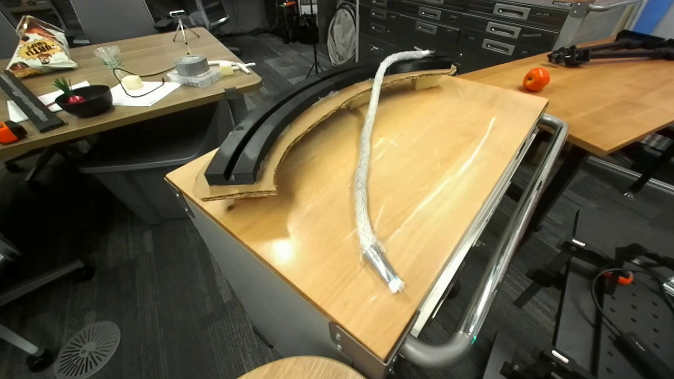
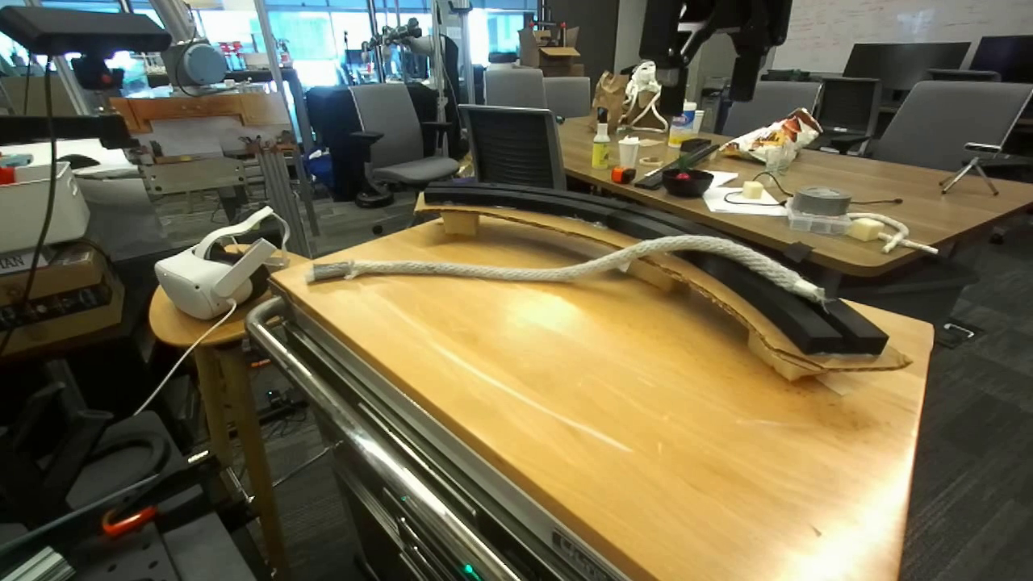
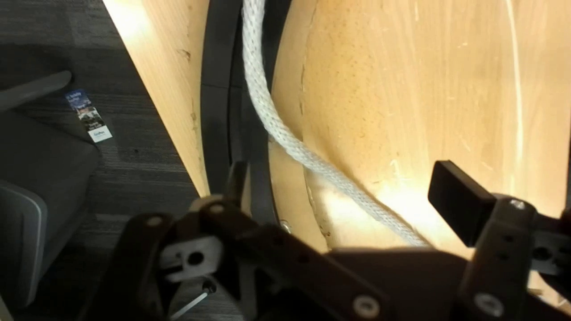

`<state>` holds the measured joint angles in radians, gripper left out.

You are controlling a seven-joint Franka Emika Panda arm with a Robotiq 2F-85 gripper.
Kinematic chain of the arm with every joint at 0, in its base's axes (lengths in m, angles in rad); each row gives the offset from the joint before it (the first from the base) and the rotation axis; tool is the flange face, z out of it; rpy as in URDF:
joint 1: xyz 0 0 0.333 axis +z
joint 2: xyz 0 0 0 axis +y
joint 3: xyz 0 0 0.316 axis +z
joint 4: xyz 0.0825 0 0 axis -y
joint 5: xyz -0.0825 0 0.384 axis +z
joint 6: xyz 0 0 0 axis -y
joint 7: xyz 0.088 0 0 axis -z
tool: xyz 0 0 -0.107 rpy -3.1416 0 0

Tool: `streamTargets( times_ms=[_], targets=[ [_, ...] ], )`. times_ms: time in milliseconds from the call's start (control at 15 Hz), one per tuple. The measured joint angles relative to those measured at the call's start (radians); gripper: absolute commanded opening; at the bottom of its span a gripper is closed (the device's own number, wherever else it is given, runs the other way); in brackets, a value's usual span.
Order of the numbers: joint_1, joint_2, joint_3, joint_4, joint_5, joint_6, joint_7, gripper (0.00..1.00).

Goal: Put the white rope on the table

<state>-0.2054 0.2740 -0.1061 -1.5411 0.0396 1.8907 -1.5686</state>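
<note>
Wrist view: tool (image 3: 348, 191) spread wide; tabletop (image 3: 424, 80) free at right, edge at left; white rope (image 3: 295, 148) cropped above, hidden below.

Glare whitens patches of the table (image 1: 447, 158) in every view, windows (image 2: 323, 32) glow, and the wrist-view gripper (image 3: 349, 192) looks blurred

The rope (image 1: 364, 173) is off-white in a braided pattern, its taped end (image 1: 380, 265) silver-grey. Streaky grain runs through the honey-brown worktop (image 1: 426, 147); the curved track (image 1: 279, 131) is black, the cardboard (image 1: 308, 122) tan. At the upper left in an exterior view, the chip bag (image 1: 41, 50) mixes cream, yellow and reddish brown. The tool (image 3: 350, 194), low in the wrist view, is black and grey.
</note>
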Motion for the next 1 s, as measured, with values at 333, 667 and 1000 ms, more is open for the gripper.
streamTargets(
  times_ms=[333,667,1000],
  targets=[
    [-0.019,0.136,0.0,0.081,0.006,0.012,0.053,1.0],
    [-0.065,0.25,0.009,0.177,0.043,-0.038,0.058,1.0],
    [-0.099,0.332,0.028,0.255,0.068,-0.08,0.077,1.0]
  ],
)
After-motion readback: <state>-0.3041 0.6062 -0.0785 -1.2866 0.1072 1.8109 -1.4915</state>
